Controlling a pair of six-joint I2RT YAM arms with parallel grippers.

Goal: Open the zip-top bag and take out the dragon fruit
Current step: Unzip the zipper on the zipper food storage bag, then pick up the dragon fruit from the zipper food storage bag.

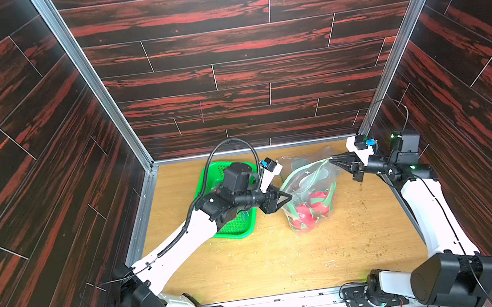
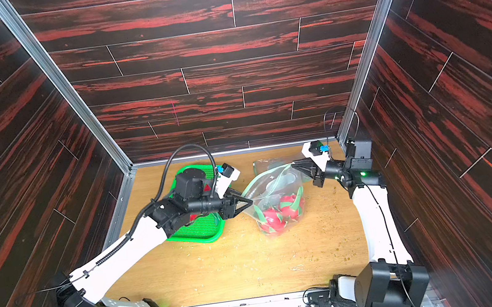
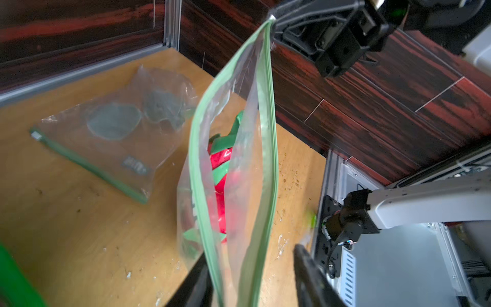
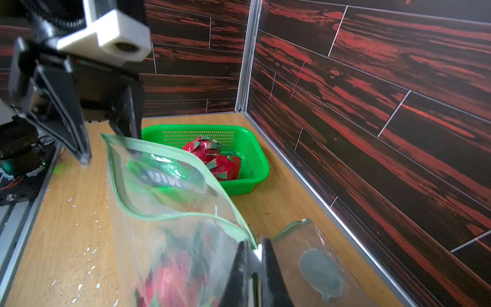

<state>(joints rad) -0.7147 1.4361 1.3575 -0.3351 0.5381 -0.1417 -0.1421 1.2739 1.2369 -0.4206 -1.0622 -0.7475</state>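
Dark red-streaked plank walls (image 1: 224, 44), aluminium corner posts (image 1: 91, 78), scuffed light wooden tabletop (image 1: 283, 252)

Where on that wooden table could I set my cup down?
The front half of the table is bare but for crumbs, from its near edge up to the green basket and the zip-top bag. The back is crowded: basket, left gripper, the bag held by the right gripper, and a flat bag behind it.
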